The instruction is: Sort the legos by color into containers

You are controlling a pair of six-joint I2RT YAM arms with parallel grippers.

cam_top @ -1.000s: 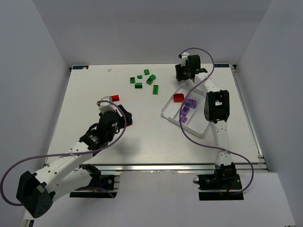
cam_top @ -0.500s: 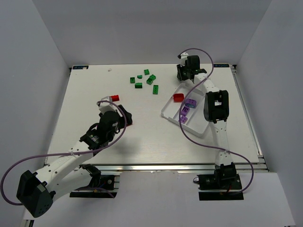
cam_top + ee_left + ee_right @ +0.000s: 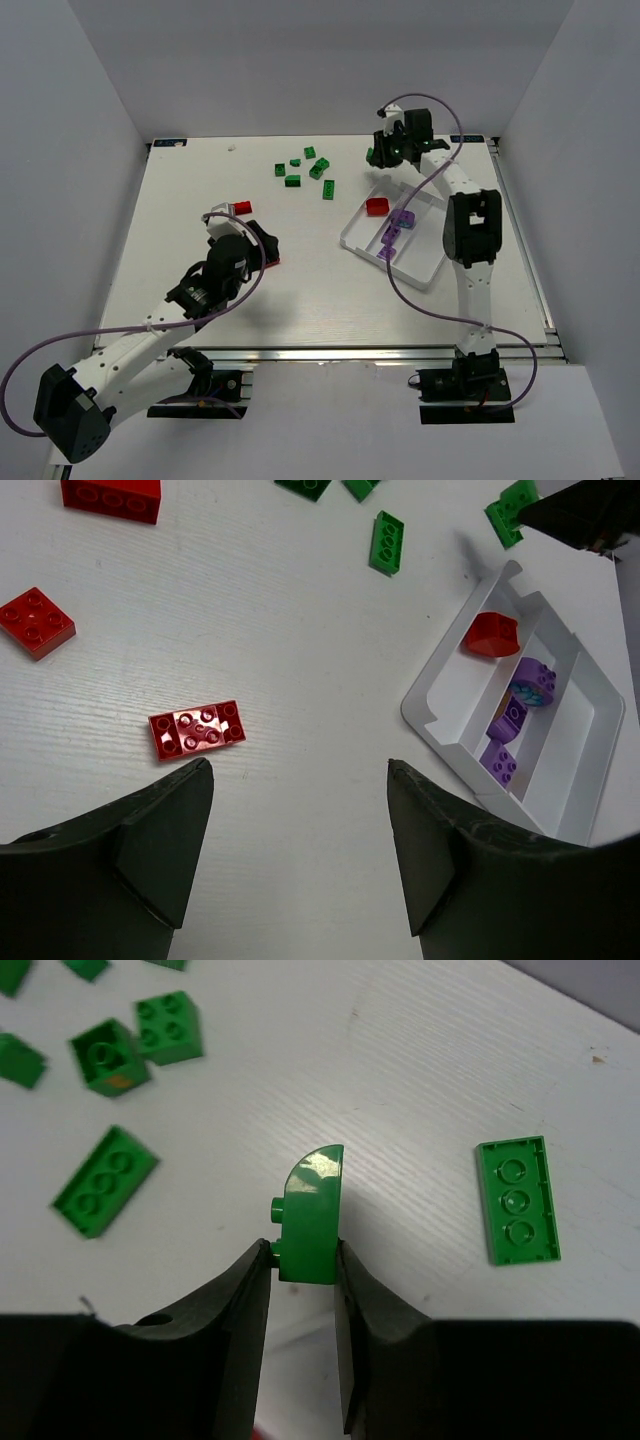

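Gripping a green lego (image 3: 312, 1210), the right pincer (image 3: 301, 1252) has turned.

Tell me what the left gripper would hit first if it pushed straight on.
Probably bare table: the open left gripper aims at white surface between its fingers. The flat red brick lies just off that line, ahead of one finger, and might get clipped; depth is unclear.

The left arm (image 3: 150, 335) angles from the near edge toward the left-centre, its left gripper (image 3: 300, 772) spread wide (nothing between the fingers). The right arm (image 3: 468, 230) stretches to the far edge, its right gripper (image 3: 305, 1260) clamped on a small green rounded plastic brick (image 3: 312, 1210).
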